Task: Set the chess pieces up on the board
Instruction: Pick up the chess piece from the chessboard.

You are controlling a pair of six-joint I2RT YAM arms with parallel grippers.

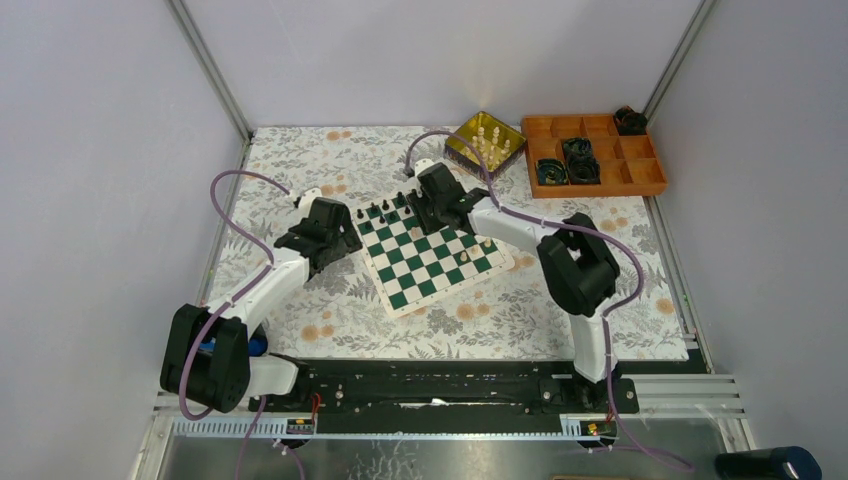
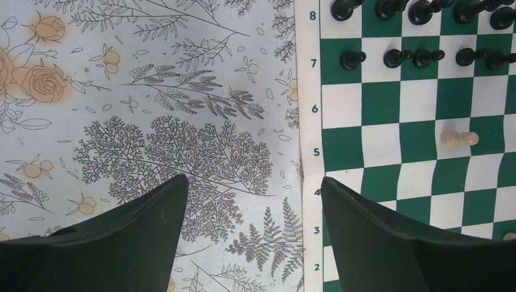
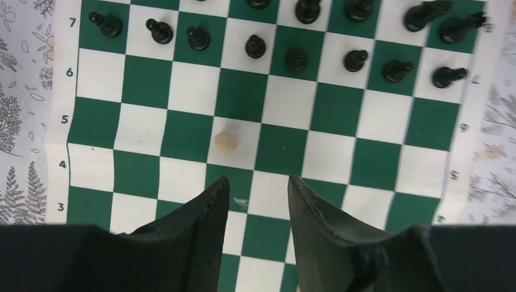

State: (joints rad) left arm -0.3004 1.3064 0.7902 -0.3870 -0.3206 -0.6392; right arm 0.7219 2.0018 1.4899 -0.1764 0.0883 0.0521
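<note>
Left gripper (image 2: 254,182) spread wide, right gripper (image 3: 258,181) parted slightly, seemingly empty

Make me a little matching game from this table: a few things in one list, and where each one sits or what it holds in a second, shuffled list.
Things:
1. black pawns
2. lone cream pawn
3. gold tin
4. orange tray

Places or contents:
A. holds black coiled cables
B. lined up along the row marked 7 on the board
C. holds cream pieces not yet set out
D. alone on a white square in the row marked 5

Right pairs: 1-B, 2-D, 3-C, 4-A.
</note>
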